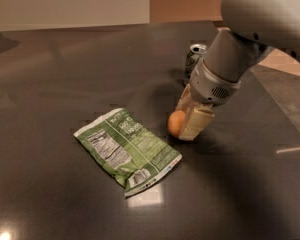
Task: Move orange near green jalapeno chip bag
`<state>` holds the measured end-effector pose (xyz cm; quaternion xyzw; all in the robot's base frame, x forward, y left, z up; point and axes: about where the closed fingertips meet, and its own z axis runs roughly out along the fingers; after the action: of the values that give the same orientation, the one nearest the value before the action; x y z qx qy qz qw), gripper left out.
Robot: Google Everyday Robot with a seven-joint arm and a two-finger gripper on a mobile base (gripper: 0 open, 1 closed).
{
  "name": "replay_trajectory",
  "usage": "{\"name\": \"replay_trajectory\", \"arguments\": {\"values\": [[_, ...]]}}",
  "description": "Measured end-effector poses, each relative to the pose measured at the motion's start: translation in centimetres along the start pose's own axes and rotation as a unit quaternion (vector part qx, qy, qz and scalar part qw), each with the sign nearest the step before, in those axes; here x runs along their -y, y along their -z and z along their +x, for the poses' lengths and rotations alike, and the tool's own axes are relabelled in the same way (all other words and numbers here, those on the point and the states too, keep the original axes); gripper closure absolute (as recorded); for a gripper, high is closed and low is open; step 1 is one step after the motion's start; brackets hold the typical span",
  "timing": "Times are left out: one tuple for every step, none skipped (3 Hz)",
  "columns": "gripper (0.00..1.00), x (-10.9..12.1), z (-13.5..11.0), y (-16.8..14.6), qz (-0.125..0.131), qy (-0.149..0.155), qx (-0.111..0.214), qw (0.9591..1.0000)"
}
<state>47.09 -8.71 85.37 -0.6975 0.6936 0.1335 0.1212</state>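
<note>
Camera view, single entry. Item: dark table (pixel 60 69), glossy, with light reflections. Item: green jalapeno chip bag (pixel 127 149), lying flat with its label panel up, left of centre. Its long axis runs diagonally from far-left to near-right. Item: orange (pixel 175 123), low at the table surface, just beside the bag's far-right long edge with only a narrow strip of table between them. Whether it rests on the table or hangs a hair above cannot be told. Item: gripper (pixel 184 126), pointing down at the end of the grey arm (pixel 230 64), which enters from the upper right. Its cream fingers (pixel 196 121) are starting to open about the orange, one on the near side and one behind, with the fruit bulging out on the side facing the bag. Item: silver-green drink can (pixel 195 59), upright behind the arm, well apart from the bag. Governing relation: the bag lies to the camera-left of the gripper and slightly nearer the camera. Judged status: the fruit is already near the bag; what remains is full release and withdrawal up and away to the right, clear of the bag's edge.
</note>
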Motion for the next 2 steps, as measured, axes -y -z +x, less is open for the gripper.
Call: {"name": "replay_trajectory", "arguments": {"values": [[0.60,-0.13,-0.34,-0.57,-0.004,0.000,0.002,1.0000],[0.37,-0.19,-0.41,-0.89,-0.005,0.001,0.004,1.0000]]}}
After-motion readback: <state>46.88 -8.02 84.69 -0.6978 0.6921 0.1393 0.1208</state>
